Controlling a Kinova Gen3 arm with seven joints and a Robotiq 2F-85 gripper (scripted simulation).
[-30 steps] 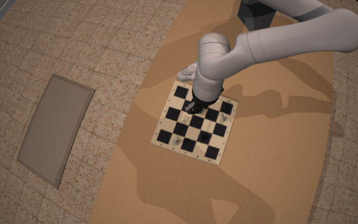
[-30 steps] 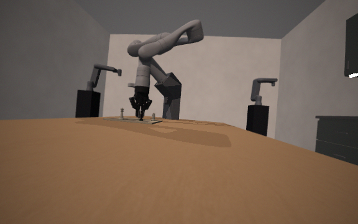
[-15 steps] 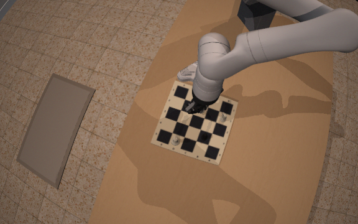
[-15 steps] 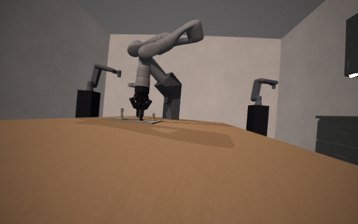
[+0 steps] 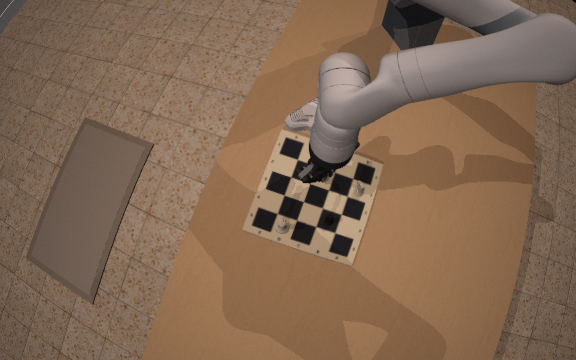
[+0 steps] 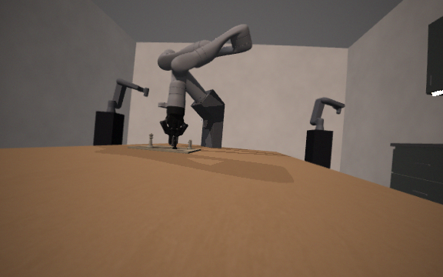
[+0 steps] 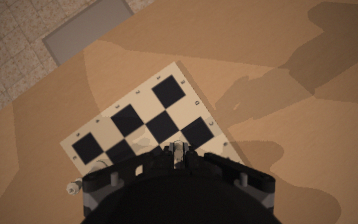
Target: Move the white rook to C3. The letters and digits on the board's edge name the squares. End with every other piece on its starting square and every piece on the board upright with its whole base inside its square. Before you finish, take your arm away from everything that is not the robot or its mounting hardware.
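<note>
My gripper (image 5: 313, 176) (image 6: 174, 143) (image 7: 178, 149) points straight down over the far half of the small chessboard (image 5: 298, 246) (image 6: 144, 147) (image 7: 141, 98) and is shut on the white rook (image 7: 178, 147), whose pale top shows between the fingertips in the wrist view. In the top and exterior views the fingers hide the rook. A white piece (image 5: 359, 188) (image 6: 190, 144) stands near the board's right edge. Another white piece (image 5: 282, 226) (image 6: 151, 139) (image 7: 71, 187) stands near the front left. A black piece (image 5: 329, 220) stands on a dark square toward the front.
The board lies on a long wooden table (image 5: 418, 280) (image 6: 206, 215). The white object seen just behind the board in the top view is part of my arm. A grey mat (image 5: 88, 205) (image 7: 87, 27) lies on the tiled floor to the left.
</note>
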